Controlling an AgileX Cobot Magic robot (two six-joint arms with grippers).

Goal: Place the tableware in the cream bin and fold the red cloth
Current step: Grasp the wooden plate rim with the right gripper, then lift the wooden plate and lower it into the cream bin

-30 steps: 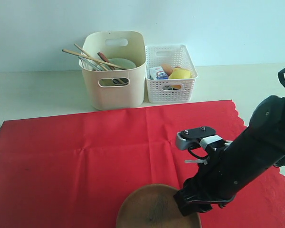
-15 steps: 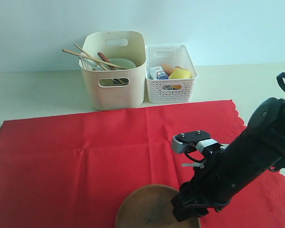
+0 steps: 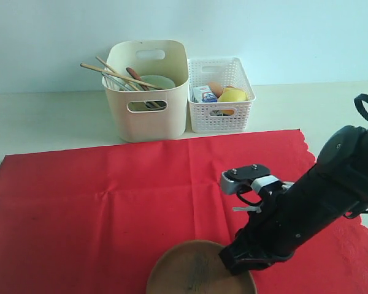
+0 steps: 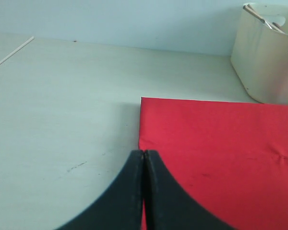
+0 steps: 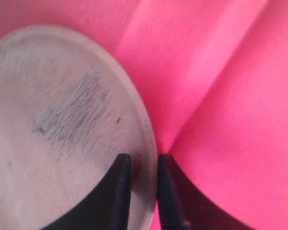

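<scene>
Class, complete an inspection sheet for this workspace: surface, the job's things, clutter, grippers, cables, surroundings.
Surface: pale table, red cloth spread flat on it.
Job's things: cream bin holds chopsticks and white bowl; round brown plate lies on the cloth.
Clutter: white lattice basket of food beside the bin.
Grippers: left gripper shut, empty, at the cloth's edge; right gripper fingers pinch the plate's rim.
Cables: black cable loop on the right arm.
Surroundings: pale blue wall.
</scene>
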